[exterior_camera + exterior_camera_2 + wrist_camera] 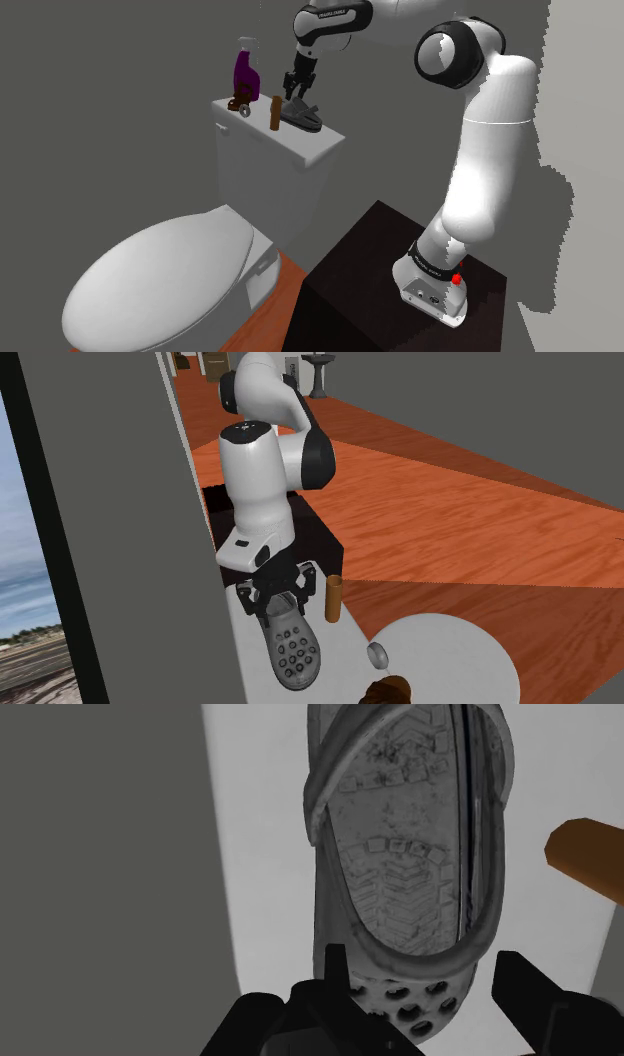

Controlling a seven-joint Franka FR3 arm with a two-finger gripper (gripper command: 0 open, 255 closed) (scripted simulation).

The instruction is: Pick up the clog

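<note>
A grey clog [303, 116] with holes in its toe lies on the white toilet tank lid [322, 146]. In the second exterior view the clog [293, 647] points away from the arm. My black gripper [299, 95] has come straight down over its toe end [275, 602]. In the wrist view the clog [405, 854] lies between the two fingers of the gripper [418, 962]. One finger [335, 976] touches the rim. A narrow gap still shows at the other finger [515, 984]. The clog rests flat on the lid.
A brown upright cylinder [275, 113] stands close beside the clog [334, 597]. Further along the lid are a purple spray bottle [245, 70], a small brown object [238, 103] and a silver knob [245, 111]. A grey wall runs behind the tank. The toilet's closed lid [160, 280] is below.
</note>
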